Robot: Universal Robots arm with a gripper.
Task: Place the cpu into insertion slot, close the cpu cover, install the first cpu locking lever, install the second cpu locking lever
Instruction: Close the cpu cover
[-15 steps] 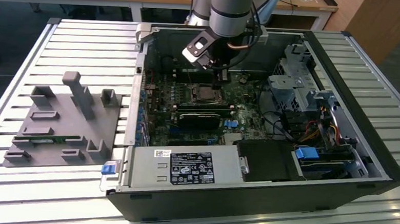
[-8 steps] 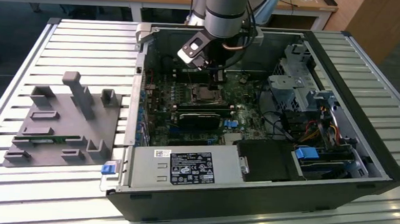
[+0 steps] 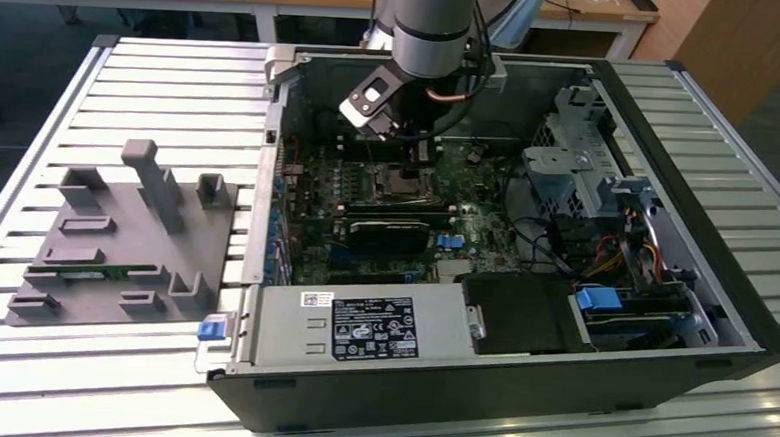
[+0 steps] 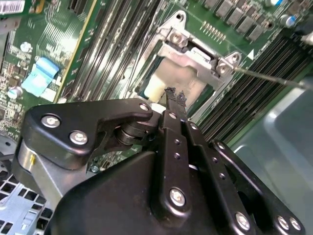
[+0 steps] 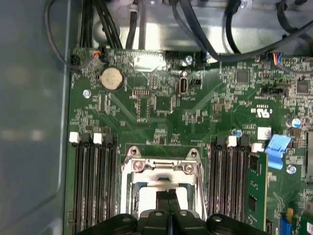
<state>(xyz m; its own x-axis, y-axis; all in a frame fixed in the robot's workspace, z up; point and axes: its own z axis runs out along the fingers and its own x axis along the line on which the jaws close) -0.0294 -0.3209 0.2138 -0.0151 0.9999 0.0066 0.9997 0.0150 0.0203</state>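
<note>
Overhead, the end effector (image 5: pixel 168 194) (fingers (image 5: pixel 163 201) pressed together) hangs above the cpu cover (image 5: pixel 161 168), memory slots (image 5: pixel 93 186) flanking.

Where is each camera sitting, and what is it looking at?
Exterior view: off the arm, looking down into the open case on the table; arm and gripper show.
First wrist view: on the arm, facing the board and cpu slot; gripper shows.
Second wrist view: on the arm, close behind the gripper, facing the cpu slot.
Shared: both wrist views see the cpu slot.
</note>
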